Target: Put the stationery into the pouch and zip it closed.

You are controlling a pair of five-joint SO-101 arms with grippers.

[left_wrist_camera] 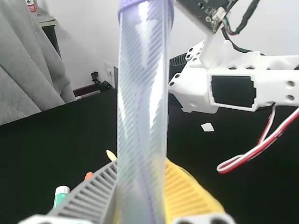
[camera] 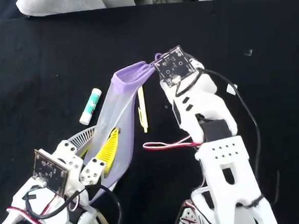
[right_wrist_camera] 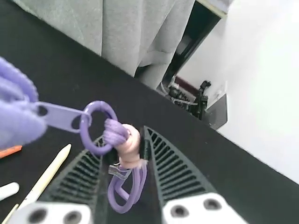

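A translucent purple pouch [camera: 119, 111] is stretched between both arms above the black table [camera: 246, 28]. My left gripper [camera: 98, 149] is shut on its near end, which runs up between the grey and yellow fingers [left_wrist_camera: 187, 196] as the pouch [left_wrist_camera: 142, 93]. My right gripper [right_wrist_camera: 124, 140] is shut on the purple cord and pink bead [right_wrist_camera: 127, 142] hanging from the zipper pull's ring [right_wrist_camera: 96, 126], at the pouch's far end [camera: 158, 60]. A glue stick [camera: 90, 107] lies left of the pouch, and a yellow pen [camera: 142, 110] lies right of it.
A red and white cable [camera: 167, 144] loops beside the right arm [camera: 206, 113]. A small white scrap [camera: 231, 89] lies right of that arm. Grey cloth [camera: 60, 3] sits beyond the table's far edge. An orange item [right_wrist_camera: 9, 151] lies near the pen [right_wrist_camera: 46, 175].
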